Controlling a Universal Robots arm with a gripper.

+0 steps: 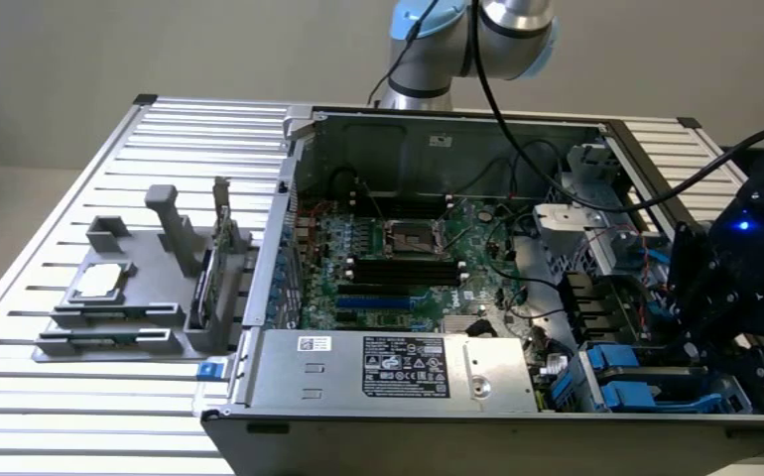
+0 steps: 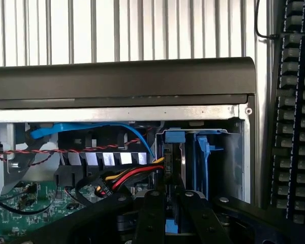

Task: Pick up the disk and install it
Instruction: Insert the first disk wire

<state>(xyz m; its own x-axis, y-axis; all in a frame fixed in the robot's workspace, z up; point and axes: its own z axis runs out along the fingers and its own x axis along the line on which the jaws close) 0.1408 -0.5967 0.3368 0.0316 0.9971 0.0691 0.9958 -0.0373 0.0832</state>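
Blue-railed disk point(image 2: 174, 157), clamped between the gripper point(image 2: 174, 203) fingers, should slide squarely into the bay point(image 2: 213, 152) just ahead.

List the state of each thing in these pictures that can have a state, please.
computer case: open, side cover off, lying on the table.
disk: standing on edge at the drive bay, held by the claw.
claw: shut on the disk.
chip: lying flat in the grey holder, untouched.
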